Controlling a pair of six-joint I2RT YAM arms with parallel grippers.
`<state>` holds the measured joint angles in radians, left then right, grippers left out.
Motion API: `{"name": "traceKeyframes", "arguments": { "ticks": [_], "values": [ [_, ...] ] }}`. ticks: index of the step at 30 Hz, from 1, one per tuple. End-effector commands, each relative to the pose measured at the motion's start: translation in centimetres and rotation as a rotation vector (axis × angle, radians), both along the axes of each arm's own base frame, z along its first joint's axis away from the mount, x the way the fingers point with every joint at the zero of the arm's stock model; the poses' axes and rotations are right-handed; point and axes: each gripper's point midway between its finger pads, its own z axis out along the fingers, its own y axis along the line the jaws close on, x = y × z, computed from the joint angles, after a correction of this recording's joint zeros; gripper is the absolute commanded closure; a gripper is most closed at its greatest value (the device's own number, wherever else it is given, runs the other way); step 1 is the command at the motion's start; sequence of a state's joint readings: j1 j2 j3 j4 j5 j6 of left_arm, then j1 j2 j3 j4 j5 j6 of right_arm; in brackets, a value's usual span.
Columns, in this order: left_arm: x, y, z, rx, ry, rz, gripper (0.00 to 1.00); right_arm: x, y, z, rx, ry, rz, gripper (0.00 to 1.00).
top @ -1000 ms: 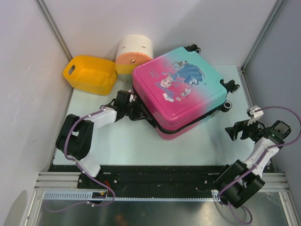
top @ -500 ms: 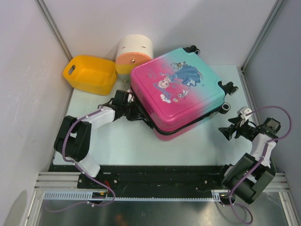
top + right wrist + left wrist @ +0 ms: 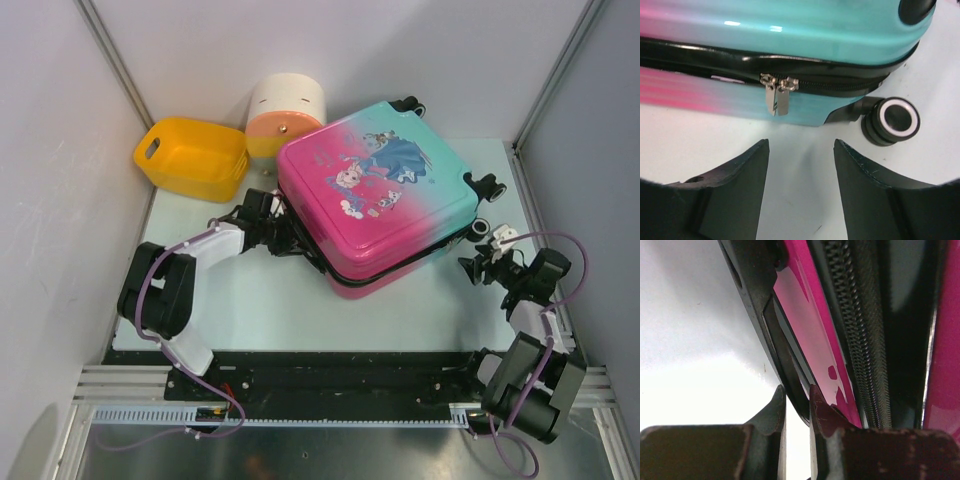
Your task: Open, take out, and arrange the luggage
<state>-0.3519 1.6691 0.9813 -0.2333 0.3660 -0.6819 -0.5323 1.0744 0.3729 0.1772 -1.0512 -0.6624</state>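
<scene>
the table (image 3: 280, 300) fills the middle of the overhead view, and the luggage (image 3: 375, 195) lies flat on its centre-right, printed face up. its pink end points to the lower left of the frame and its teal, wheeled end to the upper right, so its handle-to-wheel axis runs on that diagonal. the yellow basket (image 3: 190, 158) sits at the upper left. the round drawer box (image 3: 285, 115) stands just beside it and seems to touch the case's far corner, with both crowding that side. only the overhead view shows these neighbours. the left gripper (image 3: 290, 240) presses against the pink left corner. its wrist view shows the pink shell (image 3: 810, 330), the zip teeth and a black rim running down between narrow jaws (image 3: 796, 395), which appear to pinch it. the right gripper (image 3: 478, 262) hovers near the lower right side. its wrist view shows wide jaws (image 3: 800, 145) apart from the teal shell (image 3: 790, 30), facing the paired zip pulls (image 3: 777, 97), with a black wheel (image 3: 891, 120) to the right.
</scene>
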Motion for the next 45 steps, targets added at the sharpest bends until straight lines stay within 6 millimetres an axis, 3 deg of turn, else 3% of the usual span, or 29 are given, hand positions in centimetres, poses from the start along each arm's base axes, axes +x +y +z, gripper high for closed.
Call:
{"name": "traceKeyframes", "arguments": {
  "ticks": [1, 5, 11, 17, 26, 29, 35, 41, 42, 45],
  "values": [
    [-1.7, 3.2, -3.6, 0.172, 0.052, -0.053, 1.0, 2.4, -0.2, 3.3, -0.047, -0.164, -0.052, 0.41],
    [-1.6, 3.1, -3.6, 0.166, 0.058, -0.051, 1.0, 2.8, 1.0, 2.9, -0.055, -0.162, -0.017, 0.41],
    [-1.7, 3.2, -3.9, 0.172, 0.066, -0.048, 1.0, 4.1, 1.0, 2.2, -0.1, -0.17, -0.045, 0.44],
    [-1.5, 3.2, -4.2, 0.172, 0.074, -0.045, 1.0, 4.0, 1.6, 1.6, -0.124, -0.169, -0.008, 0.45],
    [-1.4, 3.4, -4.5, 0.175, 0.082, -0.042, 1.0, 4.5, 2.4, 1.2, -0.169, -0.184, 0.017, 0.37],
    [-1.4, 3.4, -4.6, 0.177, 0.084, -0.042, 1.0, 4.9, 2.1, 1.1, -0.166, -0.18, -0.014, 0.41],
    [-1.4, 3.8, -4.7, 0.18, 0.085, -0.036, 1.0, 5.7, 0.6, 1.6, -0.151, -0.181, -0.107, 0.62],
    [-1.5, 4.3, -4.7, 0.181, 0.085, -0.031, 1.0, 4.8, -0.1, 1.9, -0.157, -0.174, -0.075, 0.88],
    [-1.6, 4.3, -4.6, 0.179, 0.084, -0.032, 1.0, 4.7, -0.4, 1.8, -0.166, -0.176, -0.071, 0.97],
    [-1.7, 4.2, -4.7, 0.178, 0.088, -0.034, 1.0, 4.2, -0.1, 1.9, -0.158, -0.176, -0.03, 1.0]
  ]
}}
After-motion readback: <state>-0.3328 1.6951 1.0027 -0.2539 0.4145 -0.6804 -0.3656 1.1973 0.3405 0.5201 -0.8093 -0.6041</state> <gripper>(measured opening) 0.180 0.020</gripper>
